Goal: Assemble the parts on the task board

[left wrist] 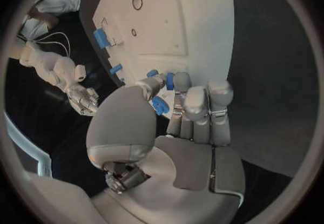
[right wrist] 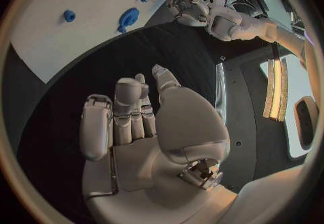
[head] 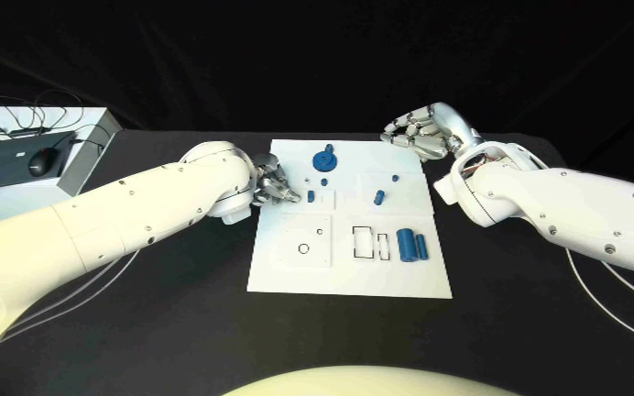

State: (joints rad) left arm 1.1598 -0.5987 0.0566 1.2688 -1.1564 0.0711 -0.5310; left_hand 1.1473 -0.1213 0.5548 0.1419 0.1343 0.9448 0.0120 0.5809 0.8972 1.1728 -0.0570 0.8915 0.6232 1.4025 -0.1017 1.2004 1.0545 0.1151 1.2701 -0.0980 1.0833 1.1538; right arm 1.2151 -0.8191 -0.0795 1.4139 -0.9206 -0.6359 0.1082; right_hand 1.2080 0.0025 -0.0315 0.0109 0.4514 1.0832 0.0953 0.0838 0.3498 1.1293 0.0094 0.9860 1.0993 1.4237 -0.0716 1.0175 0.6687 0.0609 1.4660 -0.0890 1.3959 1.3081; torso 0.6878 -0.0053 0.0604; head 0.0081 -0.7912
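White task board (head: 350, 272) at table centre, carrying blue parts. Left hand (head: 274, 188) at the board's left edge, fingertips just beside a small blue part (left wrist: 160, 106). Right hand (head: 425, 132) above the black table beyond the board's far right corner, fingers loosely curled, holding nothing.

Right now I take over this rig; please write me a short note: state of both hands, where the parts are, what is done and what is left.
Left hand: at the task board's left edge, fingers just beside a small blue part.
Right hand: holds nothing, over the black table off the board's far right corner.
Parts: blue gear stands at the far end; two blue cylinders lie near the right edge; small blue pieces lie mid-board.
Done: cannot tell. Left: most parts look loose.
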